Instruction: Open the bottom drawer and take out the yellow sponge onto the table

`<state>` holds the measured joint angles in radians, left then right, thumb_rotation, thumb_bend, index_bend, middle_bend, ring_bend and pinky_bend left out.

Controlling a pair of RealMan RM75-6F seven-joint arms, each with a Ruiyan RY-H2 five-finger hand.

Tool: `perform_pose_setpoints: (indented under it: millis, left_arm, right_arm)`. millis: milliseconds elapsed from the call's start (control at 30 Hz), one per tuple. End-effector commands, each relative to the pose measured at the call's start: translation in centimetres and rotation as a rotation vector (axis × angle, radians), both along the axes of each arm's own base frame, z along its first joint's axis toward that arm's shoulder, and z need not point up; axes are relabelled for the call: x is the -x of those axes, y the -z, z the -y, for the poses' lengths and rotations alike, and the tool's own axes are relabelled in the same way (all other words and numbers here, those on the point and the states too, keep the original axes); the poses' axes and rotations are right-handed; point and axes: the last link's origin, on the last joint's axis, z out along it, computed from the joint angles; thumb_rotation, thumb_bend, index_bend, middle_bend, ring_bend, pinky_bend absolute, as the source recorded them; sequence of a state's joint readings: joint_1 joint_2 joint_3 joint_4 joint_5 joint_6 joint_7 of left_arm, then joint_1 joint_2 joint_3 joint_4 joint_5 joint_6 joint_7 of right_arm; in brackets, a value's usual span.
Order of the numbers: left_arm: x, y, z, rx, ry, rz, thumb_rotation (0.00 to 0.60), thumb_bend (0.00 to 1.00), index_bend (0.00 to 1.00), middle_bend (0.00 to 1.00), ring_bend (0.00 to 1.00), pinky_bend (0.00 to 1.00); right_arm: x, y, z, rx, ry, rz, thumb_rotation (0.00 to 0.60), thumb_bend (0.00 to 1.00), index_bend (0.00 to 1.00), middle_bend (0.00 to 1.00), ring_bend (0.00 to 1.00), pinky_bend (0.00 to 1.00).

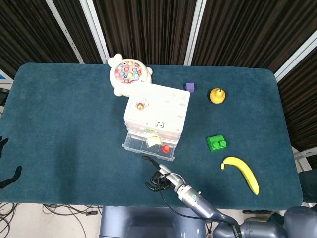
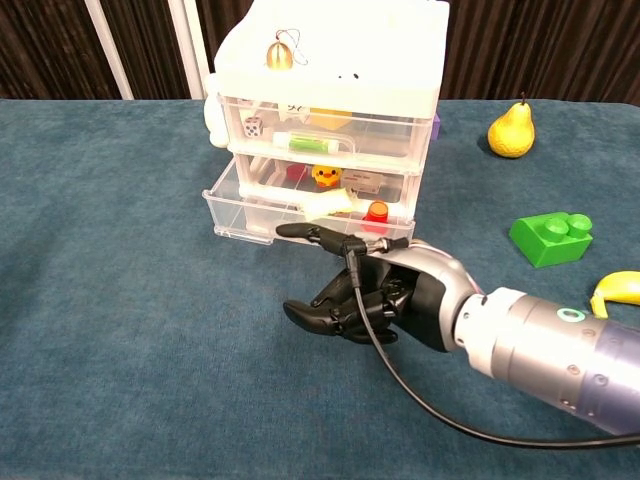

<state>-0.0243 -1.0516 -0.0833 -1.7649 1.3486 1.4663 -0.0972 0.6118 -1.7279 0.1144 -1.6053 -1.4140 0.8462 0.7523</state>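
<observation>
now my right hand [image 2: 375,295] sits just in front of the bottom drawer [image 2: 300,215], fingers curled, holding nothing. the drawer is pulled out, with the yellow sponge [image 2: 328,203] lying inside.

Two camera views are given. In the head view, the table [image 1: 59,124] is seen from high above, looking almost straight down, with its whole top in frame and dark curtains beyond the far edge. The right hand [image 1: 159,174] appears small near the bottom edge, with the drawer unit [image 1: 157,115] just beyond it. In the chest view, the scene is seen from low and close, facing forward across the table. The same hand and drawer unit are shared by both views.
</observation>
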Motion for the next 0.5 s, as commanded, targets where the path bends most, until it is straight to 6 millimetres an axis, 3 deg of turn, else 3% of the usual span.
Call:
perform_pose_setpoints:
  millis: [33, 500]
  left_arm:
    - [0.0, 0.0, 0.0, 0.001, 0.001, 0.0, 0.6, 0.36, 0.03, 0.0, 0.0, 0.0]
    - [0.0, 0.1, 0.0, 0.002, -0.001, -0.002, 0.6, 0.36, 0.03, 0.0, 0.0, 0.0]
  right_arm:
    - [-0.4, -2.4, -0.3, 0.07, -0.024, -0.062, 0.6, 0.48, 0.0, 1.0, 1.0, 1.0]
    - [-1.8, -4.7, 0.2, 0.128, -0.059, -0.229, 0.6, 0.48, 0.0, 1.0, 1.0, 1.0]
